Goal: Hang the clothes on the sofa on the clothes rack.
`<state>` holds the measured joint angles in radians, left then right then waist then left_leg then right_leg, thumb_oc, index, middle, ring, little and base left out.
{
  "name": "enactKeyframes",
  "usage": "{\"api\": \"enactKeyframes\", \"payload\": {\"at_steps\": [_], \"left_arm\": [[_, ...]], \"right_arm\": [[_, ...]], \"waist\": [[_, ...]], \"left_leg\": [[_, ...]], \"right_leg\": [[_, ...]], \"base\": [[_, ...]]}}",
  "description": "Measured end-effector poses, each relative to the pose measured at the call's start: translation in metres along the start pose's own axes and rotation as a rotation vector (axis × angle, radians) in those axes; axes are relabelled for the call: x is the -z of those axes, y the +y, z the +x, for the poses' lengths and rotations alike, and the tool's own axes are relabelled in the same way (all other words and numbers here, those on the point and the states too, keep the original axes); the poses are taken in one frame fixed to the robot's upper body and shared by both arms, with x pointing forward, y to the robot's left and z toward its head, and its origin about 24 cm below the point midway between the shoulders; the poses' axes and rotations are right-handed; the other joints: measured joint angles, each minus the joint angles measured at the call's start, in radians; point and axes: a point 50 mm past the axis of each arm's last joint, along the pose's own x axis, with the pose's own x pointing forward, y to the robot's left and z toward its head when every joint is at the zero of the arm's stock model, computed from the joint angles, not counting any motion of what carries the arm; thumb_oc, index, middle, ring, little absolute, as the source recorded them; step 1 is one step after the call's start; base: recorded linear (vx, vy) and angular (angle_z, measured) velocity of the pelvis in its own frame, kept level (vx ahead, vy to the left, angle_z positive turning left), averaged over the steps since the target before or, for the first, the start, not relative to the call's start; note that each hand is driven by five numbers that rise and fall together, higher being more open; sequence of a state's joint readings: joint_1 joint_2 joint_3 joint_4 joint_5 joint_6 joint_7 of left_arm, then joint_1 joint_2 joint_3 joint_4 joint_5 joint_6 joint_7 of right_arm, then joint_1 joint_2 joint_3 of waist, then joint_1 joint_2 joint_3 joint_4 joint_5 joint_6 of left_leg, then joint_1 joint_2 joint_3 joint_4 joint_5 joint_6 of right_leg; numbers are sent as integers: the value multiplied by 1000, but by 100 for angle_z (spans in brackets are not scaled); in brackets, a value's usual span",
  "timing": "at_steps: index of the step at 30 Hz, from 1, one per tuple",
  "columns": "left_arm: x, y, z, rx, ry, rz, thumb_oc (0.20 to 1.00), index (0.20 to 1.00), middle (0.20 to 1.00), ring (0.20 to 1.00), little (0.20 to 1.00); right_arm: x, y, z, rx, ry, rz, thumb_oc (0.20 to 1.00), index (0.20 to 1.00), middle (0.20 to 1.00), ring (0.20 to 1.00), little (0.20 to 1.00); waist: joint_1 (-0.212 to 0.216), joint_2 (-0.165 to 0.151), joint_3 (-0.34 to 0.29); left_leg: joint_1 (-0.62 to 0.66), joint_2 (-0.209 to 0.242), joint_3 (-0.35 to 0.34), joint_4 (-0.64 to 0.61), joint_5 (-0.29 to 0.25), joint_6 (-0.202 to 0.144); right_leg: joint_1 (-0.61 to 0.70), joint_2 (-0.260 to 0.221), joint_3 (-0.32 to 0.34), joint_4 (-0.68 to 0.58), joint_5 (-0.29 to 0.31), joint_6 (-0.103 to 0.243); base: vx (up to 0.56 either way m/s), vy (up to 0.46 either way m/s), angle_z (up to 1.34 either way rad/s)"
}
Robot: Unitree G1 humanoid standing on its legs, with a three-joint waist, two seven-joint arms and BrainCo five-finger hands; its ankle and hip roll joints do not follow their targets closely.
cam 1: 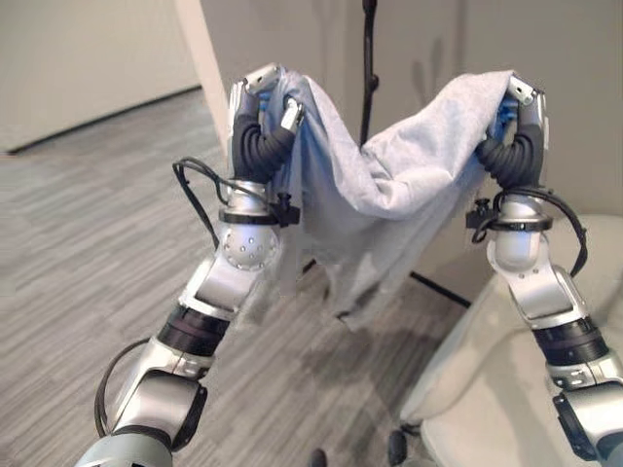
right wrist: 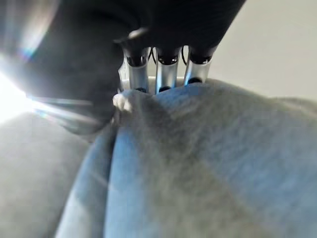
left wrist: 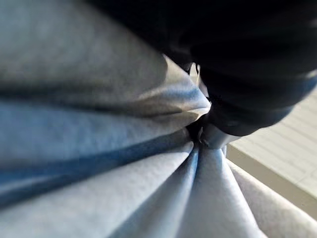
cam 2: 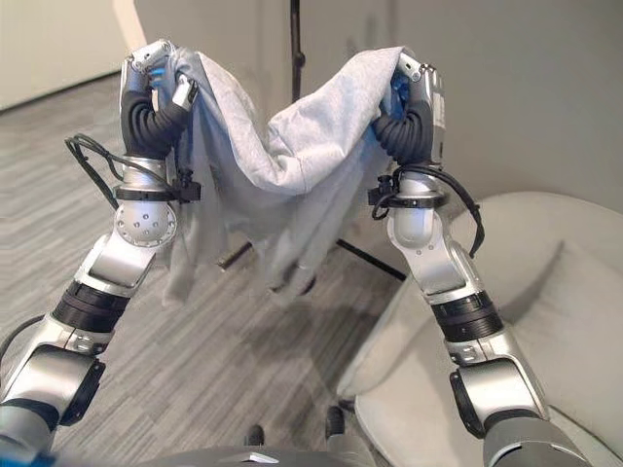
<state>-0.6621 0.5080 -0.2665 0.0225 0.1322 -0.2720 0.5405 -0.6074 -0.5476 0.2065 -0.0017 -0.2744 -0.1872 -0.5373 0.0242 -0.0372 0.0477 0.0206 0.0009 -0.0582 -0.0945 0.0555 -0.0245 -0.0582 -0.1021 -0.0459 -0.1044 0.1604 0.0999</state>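
A light grey garment [cam 1: 389, 185] hangs stretched between both raised hands, sagging in the middle with its lower part dangling toward the floor. My left hand [cam 1: 261, 122] is shut on one end of the cloth; in the left wrist view the fabric [left wrist: 124, 163] bunches into folds where it is pinched. My right hand [cam 1: 516, 122] is shut on the other end, and its fingers [right wrist: 161, 74] curl over the cloth edge [right wrist: 208, 148]. Behind the garment stands the black pole of the clothes rack [cam 1: 369, 68], with a black base leg [cam 1: 438, 289] on the floor.
A cream sofa [cam 2: 545, 321] sits at the lower right under my right arm. Grey wood-pattern floor [cam 1: 88, 243] spreads to the left. A pale wall [cam 2: 526, 88] stands close behind the rack.
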Motion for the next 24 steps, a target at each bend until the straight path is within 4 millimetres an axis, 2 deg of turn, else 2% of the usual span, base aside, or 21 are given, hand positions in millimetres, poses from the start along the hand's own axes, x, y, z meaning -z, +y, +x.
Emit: {"api": "enactKeyframes", "payload": {"at_steps": [1,4,6,12,17,19,20,21,24], "left_arm": [[-4,0,1,-4,-13,-12,200,200,200,200,200],[-4,-2,1,-1,-9,-21,200,200,200,200,200],[-5,-5,0,-1,-5,-35,200,200,200,200,200],[-4,-6,0,4,5,-31,200,200,200,200,200],[-4,-7,-1,7,8,-37,200,200,200,200,200],[-5,-9,-1,5,9,-47,200,200,200,200,200],[-4,-10,-1,5,10,-48,200,200,200,200,200],[-2,-9,-2,8,25,-38,200,200,200,200,200],[-5,-8,0,5,8,-41,200,200,200,200,200]], "right_arm": [[3,-1,-3,-9,10,-10,200,200,200,200,200],[4,-1,-6,-14,17,-11,200,200,200,200,200],[5,-1,-6,-18,18,-14,200,200,200,200,200],[8,0,-11,-43,38,-2,200,200,200,200,200],[6,-1,-12,-43,16,11,200,200,200,200,200],[7,-4,-11,-47,10,-5,200,200,200,200,200],[7,-4,-11,-50,8,-10,200,200,200,200,200],[6,-2,-12,-47,14,3,200,200,200,200,200],[6,-2,-12,-46,13,5,200,200,200,200,200]], "waist": [[2,3,-2],[-9,2,-4],[-22,1,-4],[-24,-16,-13],[-26,-31,-13],[-38,-36,-7],[-39,-37,-6],[-24,-35,-5],[-22,-33,-8]], "left_leg": [[3,25,-12,0,-2,-13],[25,56,-24,-2,-17,-35],[33,60,-41,0,-17,-36],[43,66,-65,-3,-24,-46],[-2,56,-82,50,-30,-55],[-63,44,-43,103,-33,-58],[-70,45,-8,97,-32,-53],[-53,51,30,51,-6,-34],[-23,32,56,8,7,-24]], "right_leg": [[10,23,-18,2,-3,-17],[45,52,-43,3,-18,-38],[58,55,-59,3,-25,-37],[82,60,-77,-1,-41,-41],[79,50,-109,0,-49,-40],[63,34,-137,1,-47,-43],[46,30,-137,0,-48,-45],[38,24,-129,0,-42,-41],[47,0,-121,-1,-45,-26]], "base": [[120,-127,14],[116,-173,15],[64,-128,23],[31,-96,12],[-44,35,17],[49,78,45],[159,172,18],[126,142,-1],[126,150,-5]]}}
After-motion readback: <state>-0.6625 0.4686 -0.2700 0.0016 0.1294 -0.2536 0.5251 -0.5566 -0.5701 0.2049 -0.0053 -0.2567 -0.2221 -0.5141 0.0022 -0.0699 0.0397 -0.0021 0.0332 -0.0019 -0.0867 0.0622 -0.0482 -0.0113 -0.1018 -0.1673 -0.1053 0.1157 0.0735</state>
